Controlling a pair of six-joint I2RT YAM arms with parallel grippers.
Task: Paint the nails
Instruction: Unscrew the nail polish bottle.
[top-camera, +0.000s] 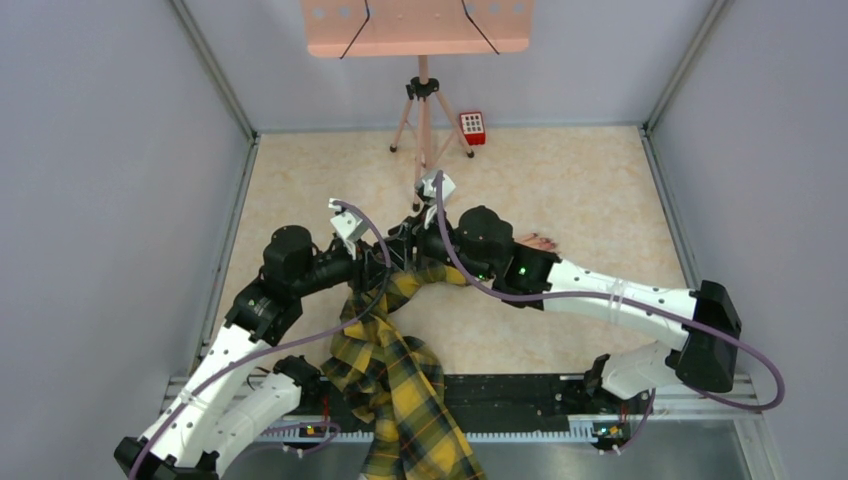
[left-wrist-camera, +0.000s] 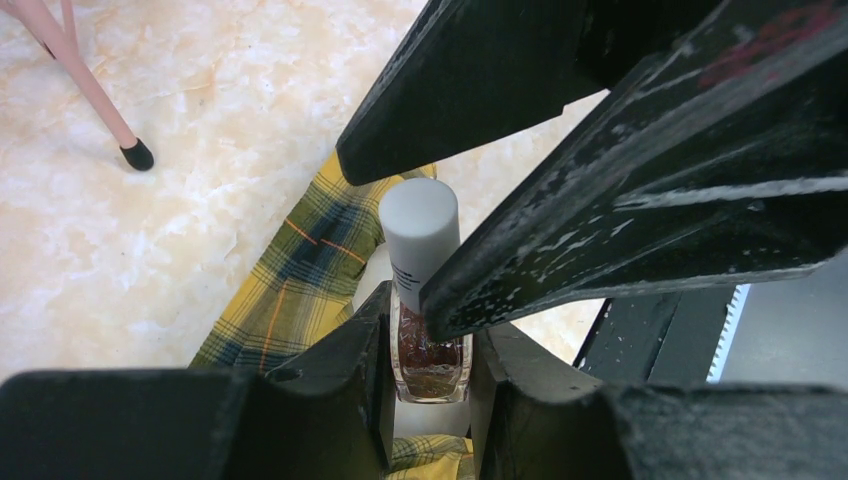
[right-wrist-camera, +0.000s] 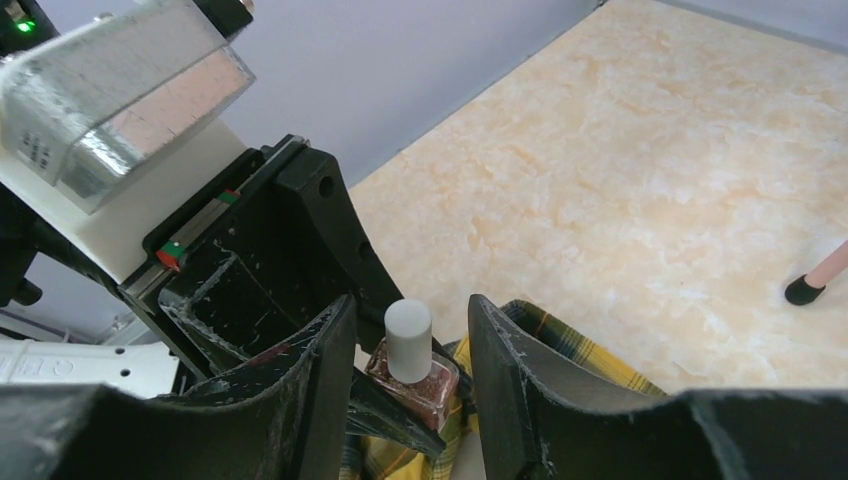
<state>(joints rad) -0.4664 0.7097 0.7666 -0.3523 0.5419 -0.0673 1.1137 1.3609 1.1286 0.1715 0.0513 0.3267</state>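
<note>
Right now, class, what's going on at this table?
The left gripper is clamped on a nail polish bottle above the plaid sleeve. The right gripper stands open around its white cap, not yet gripping. The cap is on, so the brush is not out; the mannequin hand lies beside the right arm.

Left arm (top-camera: 225, 365) and right arm (top-camera: 640, 300), white links, black joints, purple cables (top-camera: 560, 297), green LEDs (top-camera: 521, 270), scuffed black tool fingers (right-wrist-camera: 510, 370)

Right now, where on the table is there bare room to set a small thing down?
Bare tabletop lies between the red keypad box and the right wall, and between the tripod and the left wall. The middle is crowded: the left pincer and right pincer meet at the polish bottle over the plaid sleeve, beside the mannequin hand.
</note>
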